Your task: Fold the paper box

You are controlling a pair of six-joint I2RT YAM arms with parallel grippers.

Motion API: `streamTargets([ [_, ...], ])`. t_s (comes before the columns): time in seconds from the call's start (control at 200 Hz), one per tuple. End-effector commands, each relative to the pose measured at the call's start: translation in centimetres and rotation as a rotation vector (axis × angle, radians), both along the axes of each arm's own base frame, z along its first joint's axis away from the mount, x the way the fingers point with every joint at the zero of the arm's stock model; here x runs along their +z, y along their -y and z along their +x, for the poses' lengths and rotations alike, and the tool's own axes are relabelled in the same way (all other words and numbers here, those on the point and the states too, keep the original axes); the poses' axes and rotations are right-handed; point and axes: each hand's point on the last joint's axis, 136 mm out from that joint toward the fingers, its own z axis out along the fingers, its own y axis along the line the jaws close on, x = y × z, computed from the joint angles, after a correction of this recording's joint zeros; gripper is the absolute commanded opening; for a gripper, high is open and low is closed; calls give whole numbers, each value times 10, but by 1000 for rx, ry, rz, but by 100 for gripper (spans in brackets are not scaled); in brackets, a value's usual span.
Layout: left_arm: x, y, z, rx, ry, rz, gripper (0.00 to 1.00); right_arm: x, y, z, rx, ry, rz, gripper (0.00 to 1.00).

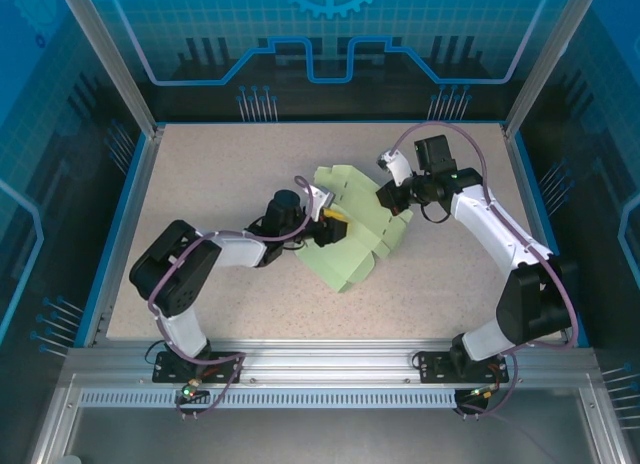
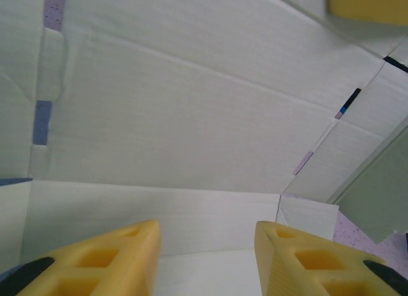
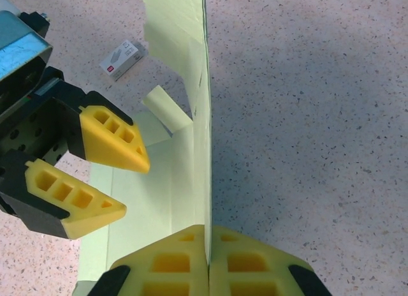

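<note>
Closest to the left wrist camera, the left gripper [image 2: 207,248] stands part open. Its two yellow fingers [image 2: 121,261] are apart with nothing between them, just over a pale panel of the box [image 2: 191,104], whose creased panels rise behind.

From the right wrist, the right gripper [image 3: 208,261] is closed tight on the edge of an upright panel of the box [image 3: 182,28]. The rest of the sheet lies flat to one side on the bench [image 3: 306,117]. The left gripper [image 3: 132,187] is over that flat part, jaws apart and empty. A small white tag [image 3: 121,59] lies on the bench beyond it.

From above, the box [image 1: 345,259] sits near the middle of the bench [image 1: 200,184], partly raised. The left gripper [image 1: 335,216] is at its left side, and the right gripper [image 1: 385,199] is at the side facing the far right corner.
</note>
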Motion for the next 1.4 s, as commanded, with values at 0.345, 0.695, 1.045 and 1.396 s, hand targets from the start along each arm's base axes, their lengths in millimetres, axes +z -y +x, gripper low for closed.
streamTargets([
  [0.345,72,-52,39,99,55,30,51,9,-5,-13,96,64,-67,0],
  [0.695,94,-34,59,35,64,17,52,9,-13,-15,117,63,-60,0],
  [1.045,104,-14,28,-107,32,-93,37,10,-15,-3,73,54,-57,0],
  [1.396,90,-9,27,-90,28,-50,45,7,-15,-3,123,111,-129,0],
])
